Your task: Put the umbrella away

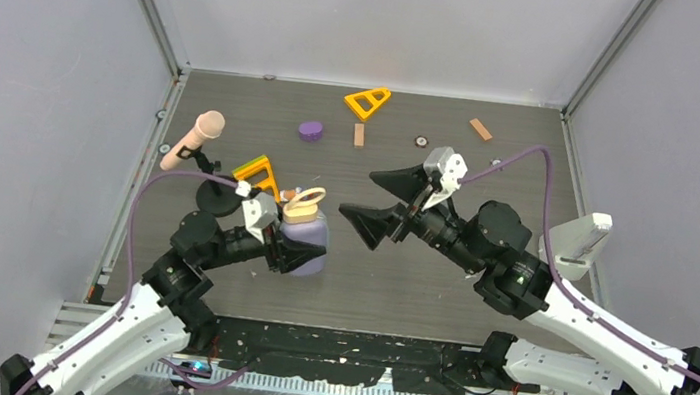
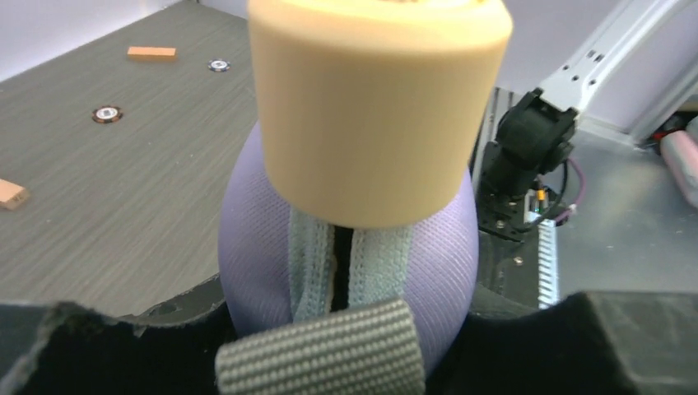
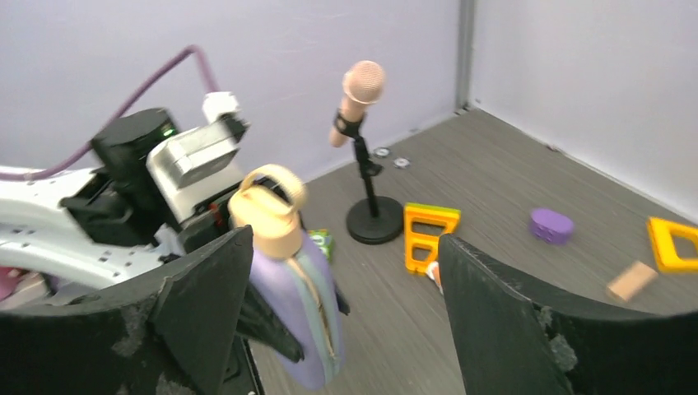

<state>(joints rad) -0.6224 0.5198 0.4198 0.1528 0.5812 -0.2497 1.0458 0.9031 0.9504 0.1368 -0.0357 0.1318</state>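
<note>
Left claw [image 1: 296, 251] clamped on soft case [image 1: 315, 236] holding umbrella [image 1: 304, 206]; its light, stiff handle [image 2: 379, 107] looks the best grip; right claw [image 1: 382, 202] apart

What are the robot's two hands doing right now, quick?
Left gripper: closed on the lavender case, with the umbrella's tan handle sticking out on top.
Right gripper: open, holding nothing.
</note>
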